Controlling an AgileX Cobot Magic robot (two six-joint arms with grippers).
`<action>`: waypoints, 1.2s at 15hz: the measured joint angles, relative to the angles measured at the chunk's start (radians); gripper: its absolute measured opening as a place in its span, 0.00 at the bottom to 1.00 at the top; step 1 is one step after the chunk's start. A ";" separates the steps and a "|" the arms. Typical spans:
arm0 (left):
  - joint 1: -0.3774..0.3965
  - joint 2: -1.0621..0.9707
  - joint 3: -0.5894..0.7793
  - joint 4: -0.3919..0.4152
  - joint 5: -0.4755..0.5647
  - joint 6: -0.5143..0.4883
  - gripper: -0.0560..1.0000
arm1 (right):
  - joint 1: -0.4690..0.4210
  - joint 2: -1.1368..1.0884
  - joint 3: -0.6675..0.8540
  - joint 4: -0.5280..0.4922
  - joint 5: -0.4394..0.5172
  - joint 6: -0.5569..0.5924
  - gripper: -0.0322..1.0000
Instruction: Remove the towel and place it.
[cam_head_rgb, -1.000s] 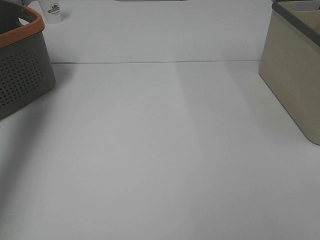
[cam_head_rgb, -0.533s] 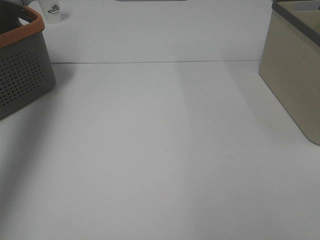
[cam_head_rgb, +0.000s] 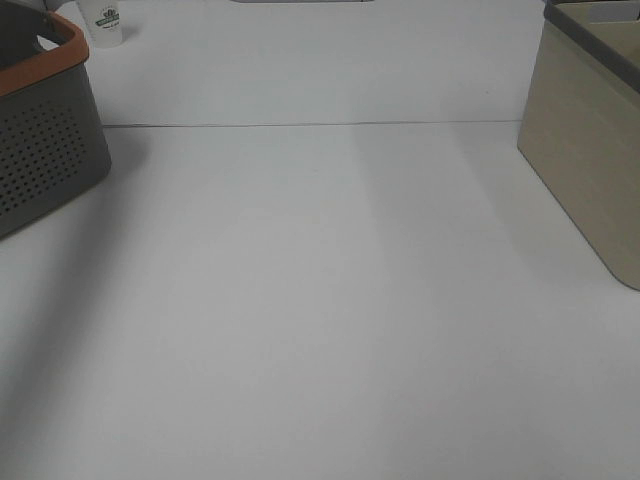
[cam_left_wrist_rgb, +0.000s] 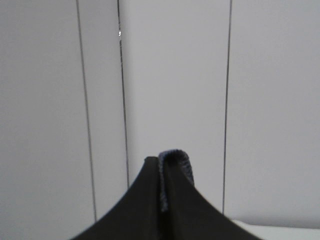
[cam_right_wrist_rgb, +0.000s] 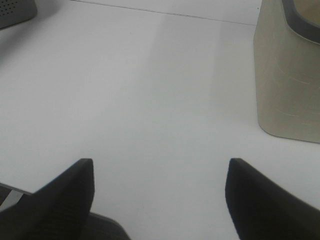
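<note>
In the left wrist view my left gripper (cam_left_wrist_rgb: 161, 167) is shut on a fold of the dark navy terry towel (cam_left_wrist_rgb: 176, 159). Only a thin rim of cloth shows between the closed black fingers. The gripper is raised and faces a white panelled wall. In the right wrist view my right gripper (cam_right_wrist_rgb: 160, 172) is open and empty, low over the white table (cam_right_wrist_rgb: 150, 90). Neither gripper nor the towel shows in the exterior high view.
A grey perforated basket with an orange rim (cam_head_rgb: 40, 130) stands at the table's left. A beige basket with a grey rim (cam_head_rgb: 590, 150) stands at the right and also shows in the right wrist view (cam_right_wrist_rgb: 287, 80). A small white cup (cam_head_rgb: 104, 22) stands at the back left.
</note>
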 joint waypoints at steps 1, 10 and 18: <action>-0.032 0.000 -0.026 -0.001 -0.023 0.001 0.05 | 0.000 0.000 0.000 0.000 0.000 0.000 0.73; -0.246 0.049 -0.185 0.014 -0.054 0.003 0.05 | 0.000 0.000 0.000 0.000 0.000 0.000 0.73; -0.485 0.192 -0.185 0.266 0.279 -0.098 0.05 | 0.000 0.000 0.000 0.000 0.000 -0.010 0.73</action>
